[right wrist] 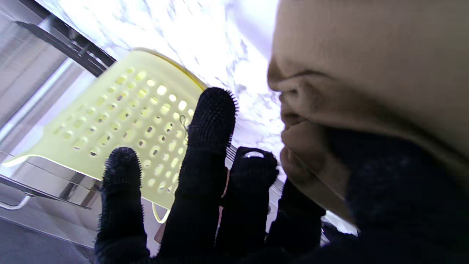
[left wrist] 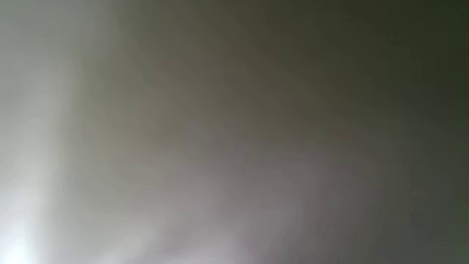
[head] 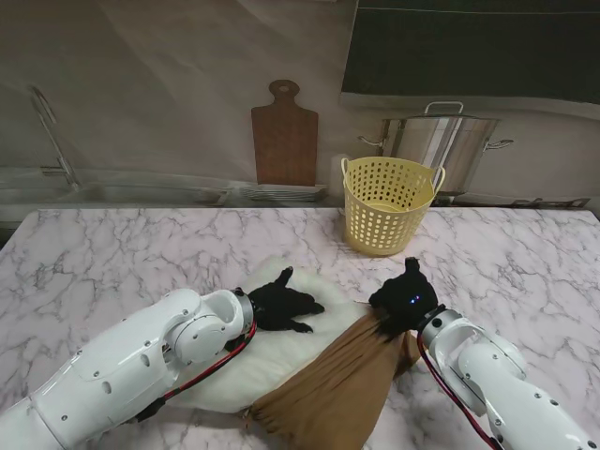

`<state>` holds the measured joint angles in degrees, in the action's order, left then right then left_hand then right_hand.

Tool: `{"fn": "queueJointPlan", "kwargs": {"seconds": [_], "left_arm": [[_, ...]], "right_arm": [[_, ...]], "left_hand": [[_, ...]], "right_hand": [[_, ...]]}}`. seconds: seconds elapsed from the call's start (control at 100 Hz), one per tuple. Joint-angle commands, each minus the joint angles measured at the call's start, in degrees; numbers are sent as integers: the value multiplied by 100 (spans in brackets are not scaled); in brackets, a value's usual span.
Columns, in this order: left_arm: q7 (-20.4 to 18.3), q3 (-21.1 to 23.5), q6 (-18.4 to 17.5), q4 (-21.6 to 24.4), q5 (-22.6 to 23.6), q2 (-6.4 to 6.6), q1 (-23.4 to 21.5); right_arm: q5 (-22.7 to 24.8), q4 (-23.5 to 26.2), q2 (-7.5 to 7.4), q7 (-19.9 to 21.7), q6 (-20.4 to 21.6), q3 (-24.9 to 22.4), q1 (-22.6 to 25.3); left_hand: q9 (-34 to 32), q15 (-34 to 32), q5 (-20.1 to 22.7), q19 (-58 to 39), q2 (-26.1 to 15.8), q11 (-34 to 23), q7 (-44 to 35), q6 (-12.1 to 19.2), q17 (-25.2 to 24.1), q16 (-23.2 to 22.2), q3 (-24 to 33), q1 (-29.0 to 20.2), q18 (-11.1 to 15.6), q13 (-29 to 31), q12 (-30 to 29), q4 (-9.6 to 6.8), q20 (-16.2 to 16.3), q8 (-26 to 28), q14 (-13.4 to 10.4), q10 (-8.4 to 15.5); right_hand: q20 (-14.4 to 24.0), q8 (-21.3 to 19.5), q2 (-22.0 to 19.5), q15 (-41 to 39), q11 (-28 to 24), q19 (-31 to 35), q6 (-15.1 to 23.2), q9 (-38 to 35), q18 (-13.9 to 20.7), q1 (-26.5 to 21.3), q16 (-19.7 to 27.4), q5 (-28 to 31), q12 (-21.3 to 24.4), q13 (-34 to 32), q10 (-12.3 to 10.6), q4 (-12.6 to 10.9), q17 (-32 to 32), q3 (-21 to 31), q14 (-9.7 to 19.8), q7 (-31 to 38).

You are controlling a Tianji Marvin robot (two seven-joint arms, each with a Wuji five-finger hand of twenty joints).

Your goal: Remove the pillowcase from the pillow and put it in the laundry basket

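A white pillow (head: 272,352) lies on the marble table, its nearer right part still inside a brown pillowcase (head: 333,389). My left hand (head: 284,305) in a black glove rests flat on the pillow's bare end, fingers spread. My right hand (head: 405,298) is shut on the bunched corner of the pillowcase (right wrist: 366,73) at the pillow's right side, with the cloth pinched beside the thumb and some fingers (right wrist: 210,121) sticking out. The yellow laundry basket (head: 386,203) stands farther from me, just beyond the right hand; it also fills part of the right wrist view as the basket (right wrist: 121,110). The left wrist view is a blur.
A steel stockpot (head: 448,139) stands behind the basket to the right. A wooden cutting board (head: 284,136) leans on the back wall. A sink with a faucet (head: 52,136) lies at the far left. Bare marble table (head: 122,258) stretches to the left.
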<state>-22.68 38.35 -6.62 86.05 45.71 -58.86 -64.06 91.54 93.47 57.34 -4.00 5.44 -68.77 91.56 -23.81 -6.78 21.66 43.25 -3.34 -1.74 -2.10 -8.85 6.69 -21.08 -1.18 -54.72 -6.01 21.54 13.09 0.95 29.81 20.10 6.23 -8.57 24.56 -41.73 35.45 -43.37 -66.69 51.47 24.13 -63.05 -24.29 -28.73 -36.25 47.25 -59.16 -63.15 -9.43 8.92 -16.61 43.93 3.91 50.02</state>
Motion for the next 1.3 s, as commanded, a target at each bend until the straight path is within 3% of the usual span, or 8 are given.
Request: {"fn": "queueJointPlan", "kwargs": {"seconds": [0.0, 0.27, 0.44, 0.58, 0.84, 1.0, 1.19, 1.29], "left_arm": [[-258, -19, 93, -296, -130, 154, -226], [-548, 555, 69, -84, 337, 241, -595], [-737, 930, -3, 65, 600, 281, -846], [-804, 1108, -24, 122, 755, 291, -951], [-955, 1222, 106, 112, 995, 304, -950], [-996, 1315, 222, 135, 1117, 299, -982], [-1053, 1517, 194, 232, 1272, 300, -1099], [-1046, 1629, 173, 281, 1335, 297, -1186]], "right_arm": [[8, -120, -111, 170, -140, -170, 193], [278, 178, -55, 216, -574, -778, 964], [-39, 532, 48, -70, -820, -1054, 1499], [-548, 979, 126, -98, -591, -1243, 1915], [-1529, 1708, 230, 391, 122, -1682, 2581], [-1658, 1831, 251, 352, 229, -1771, 2725], [-1589, 1686, 247, 248, 118, -1700, 2529], [-1694, 1703, 241, 481, 111, -1648, 2444]], "left_hand": [[68, -331, 141, -8244, 341, -180, -273, 8, -79, -24, -78, -142, -13, 192, 33, 39, -113, 22, 368, -87], [84, -330, 124, -8195, 326, -177, -267, 13, -94, -8, -67, -143, -14, 152, 14, 38, -119, -22, 364, -97], [99, -324, 106, -8174, 310, -168, -264, 18, -97, 1, -72, -133, -13, 136, 6, 40, -117, -41, 368, -103], [95, -322, 106, -8160, 307, -167, -268, 16, -90, 6, -69, -144, -2, 130, 4, 39, -115, -50, 366, -104], [98, -323, 113, -8145, 288, -164, -277, 27, -87, 9, -69, -155, 8, 130, 2, 39, -104, -59, 361, -102], [96, -325, 108, -8145, 281, -165, -276, 21, -82, 9, -67, -171, 9, 132, 3, 38, -93, -65, 365, -109], [90, -324, 109, -8138, 276, -165, -279, 27, -79, 10, -75, -166, 20, 128, 4, 41, -87, -69, 363, -104], [82, -326, 115, -8137, 274, -166, -281, 23, -74, 9, -70, -179, 12, 133, 4, 40, -82, -71, 370, -112]], "right_hand": [[-39, -227, 34, 65, 30, -83, -629, -34, -59, -160, 62, 652, 22, 32, -33, -31, 141, -44, 68, 1201], [-70, -168, 82, 98, 43, -108, -728, -108, -93, -179, 52, 747, 45, 10, 22, -40, 156, -5, 39, 1196], [-82, -156, 113, 113, 44, -112, -764, -138, -107, -181, 44, 784, 45, 9, 53, -34, 149, 33, 17, 1204], [-94, -138, 199, 150, 52, -119, -796, -185, -138, -179, 50, 846, 49, 5, 79, -34, 142, 103, 3, 1211], [-134, -84, 369, 319, 99, -123, -839, -261, -186, -117, 73, 951, 43, 1, 143, 31, 125, 339, -50, 1210], [-141, -82, 374, 348, 106, -112, -847, -273, -189, -105, 68, 968, 41, -24, 150, 36, 119, 372, -50, 1206], [-154, -84, 371, 351, 111, -111, -860, -292, -194, -83, 42, 973, 31, -33, 157, 54, 140, 392, -79, 1202], [-177, -86, 252, 408, 186, -142, -789, -235, -193, -52, 46, 920, 51, 34, 127, 87, 189, 312, -111, 1155]]}}
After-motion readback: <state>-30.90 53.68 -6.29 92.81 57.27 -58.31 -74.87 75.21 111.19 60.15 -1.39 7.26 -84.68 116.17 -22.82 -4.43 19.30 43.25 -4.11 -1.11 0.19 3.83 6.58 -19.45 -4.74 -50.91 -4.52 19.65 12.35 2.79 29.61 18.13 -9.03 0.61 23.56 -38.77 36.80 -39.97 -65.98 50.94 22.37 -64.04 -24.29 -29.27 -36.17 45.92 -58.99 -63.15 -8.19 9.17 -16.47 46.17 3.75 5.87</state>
